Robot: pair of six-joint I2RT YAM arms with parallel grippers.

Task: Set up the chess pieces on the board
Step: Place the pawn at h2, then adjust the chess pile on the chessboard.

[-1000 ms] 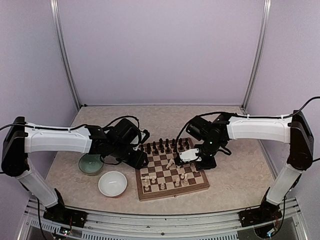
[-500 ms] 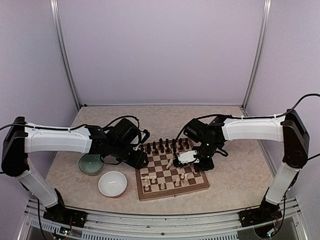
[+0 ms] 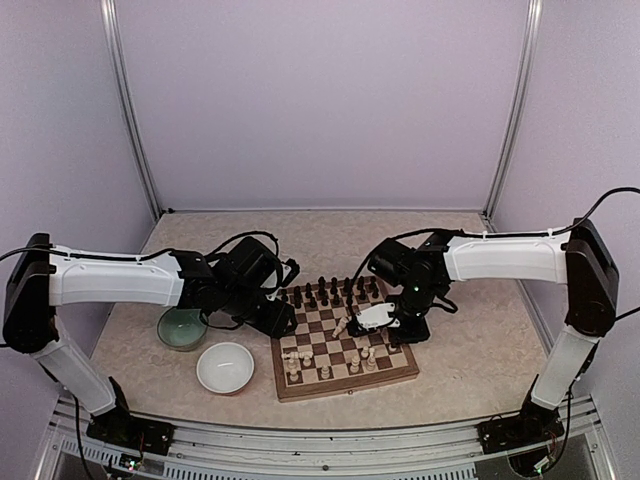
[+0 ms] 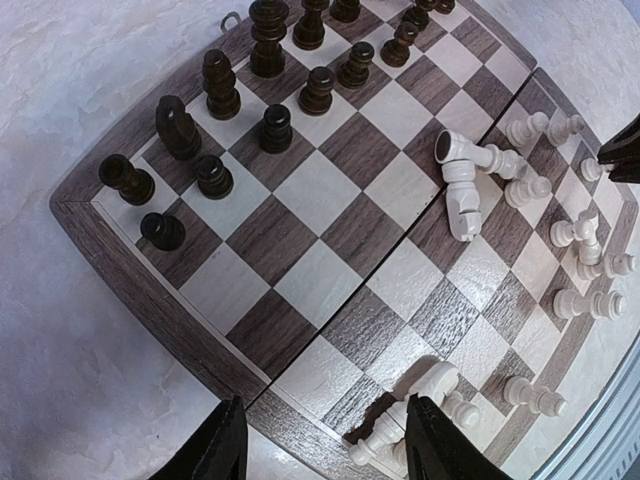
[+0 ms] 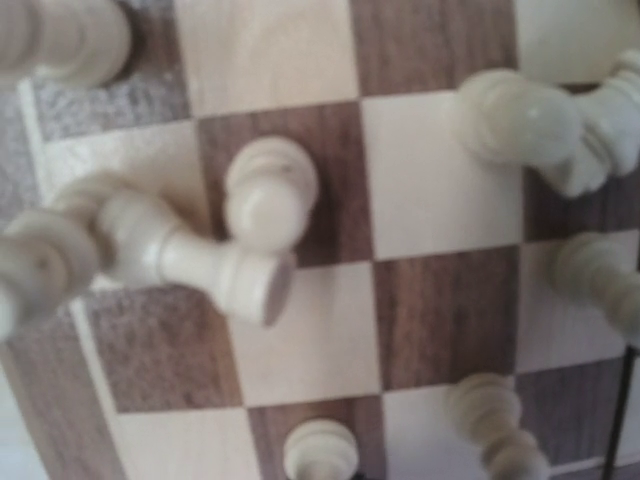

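Probably light, slick, tippy pieces point(image 4: 462, 200), so pinch at the neck. Seeing wide left end effector point(image 4: 330, 445), tight-closed right end effector point(image 3: 378, 320).

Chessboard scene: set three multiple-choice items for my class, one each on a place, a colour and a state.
1. Where are the white bowl and the green bowl relative to the board?
A) to its left B) to its right C) on it

2. What colour are the chess pieces lined up along the board's far edge?
A) cream B) dark C) red

3. How are the two cream pieces near the board's middle placed?
A) lying on their sides B) standing upright C) stacked

Answers:
1 A: in the top view both bowls sit left of the board.
2 B: the far rows are all dark.
3 A: the left wrist view shows them toppled.
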